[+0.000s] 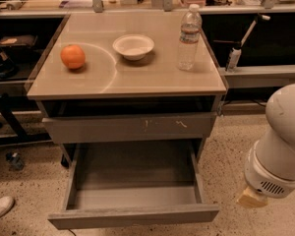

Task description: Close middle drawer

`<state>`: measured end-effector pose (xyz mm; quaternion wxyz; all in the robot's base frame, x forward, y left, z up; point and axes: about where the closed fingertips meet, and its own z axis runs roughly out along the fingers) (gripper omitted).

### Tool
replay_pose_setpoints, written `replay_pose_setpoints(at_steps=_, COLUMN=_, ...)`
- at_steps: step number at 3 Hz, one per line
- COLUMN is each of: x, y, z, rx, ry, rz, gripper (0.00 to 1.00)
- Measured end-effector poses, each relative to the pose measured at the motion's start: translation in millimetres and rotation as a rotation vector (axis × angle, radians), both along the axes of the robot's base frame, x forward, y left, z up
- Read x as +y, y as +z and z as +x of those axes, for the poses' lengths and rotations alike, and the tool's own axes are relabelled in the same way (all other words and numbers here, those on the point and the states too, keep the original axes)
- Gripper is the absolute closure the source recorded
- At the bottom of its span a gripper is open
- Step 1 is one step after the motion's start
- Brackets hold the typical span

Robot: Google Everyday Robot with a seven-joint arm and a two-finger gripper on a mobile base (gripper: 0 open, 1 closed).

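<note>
Gripper (250, 199) is low at the right edge, only a yellowish tip showing under the white arm housing (284, 146); can't tell whether it's apart or together. It sits off to the right of the cabinet, near the front right corner of the middle drawer (132, 214), not touching it and holding nothing. Middle drawer is pulled well out toward the camera, plain grey front panel nearest, bare grey box inside. Directly above it is the drawer front with white scratches (130, 127), much further in, with a dark gap between it and the tabletop (152, 80). On the tabletop: orange (72, 56) at left, white bowl (133, 46) in the middle toward the back, clear water bottle (189, 38) upright at right, all well apart from each other. Speckled floor (24, 181) around the cabinet; white shoe (0, 206) at bottom left.
</note>
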<state>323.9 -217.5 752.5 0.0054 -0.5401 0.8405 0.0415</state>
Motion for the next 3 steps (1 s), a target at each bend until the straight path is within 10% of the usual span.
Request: replay_pose_setpoints(at_steps=3, x=57.9, y=-146.4, z=-8.4, rx=0.146, ry=-0.03, rz=0.135, gripper=1.0)
